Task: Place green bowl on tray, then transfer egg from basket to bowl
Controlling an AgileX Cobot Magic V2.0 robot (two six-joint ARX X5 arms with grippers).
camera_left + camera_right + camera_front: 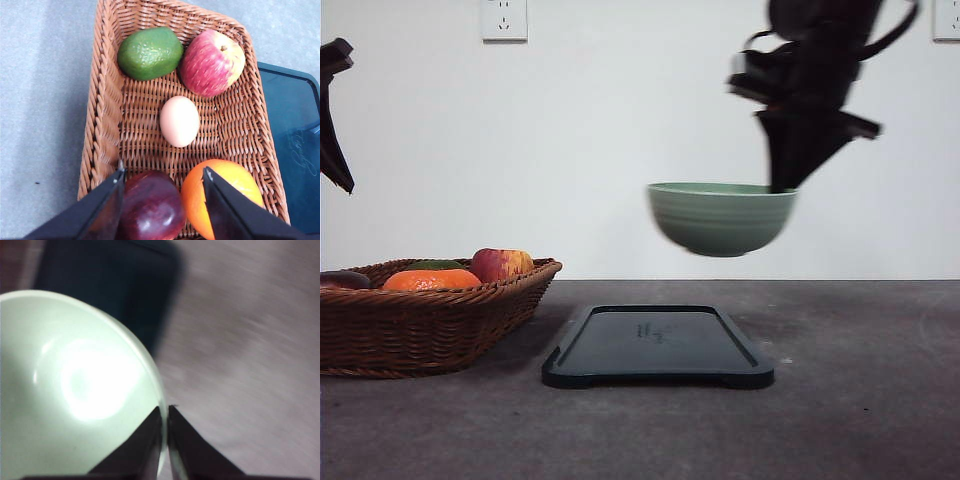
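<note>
The right pincer (165, 440) is pinched nearly closed on the rim of the green bowl (721, 217), one dark finger inside the wall and one outside, the thin pale lip caught between them. It carries the bowl in the air, level, above the tray (658, 346) and well clear of it — the bowl's right edge hangs a little past the tray's right end. The bowl is round and smooth, pale sage outside, with a glossy lighter inside that throws back a bright glare in the right wrist view.

The tray lies flat on the counter (860, 400), a dark blue-black rectangle with rounded corners, a low raised rim and a faint mark in its middle. The counter is matte, speckled grey.

The left pincer (162, 175) hovers above the basket (107, 125) with its black tapered fingers spread apart and nothing between them. The basket is brown woven wicker with sloping sides and a braided rim, and stands just beside the tray's left end. In it lie a smooth pale egg (179, 121) near the middle, a bumpy green avocado (149, 53), a red-and-yellow apple (212, 62), an orange (220, 192) and a dark red-purple fruit (152, 206).
</note>
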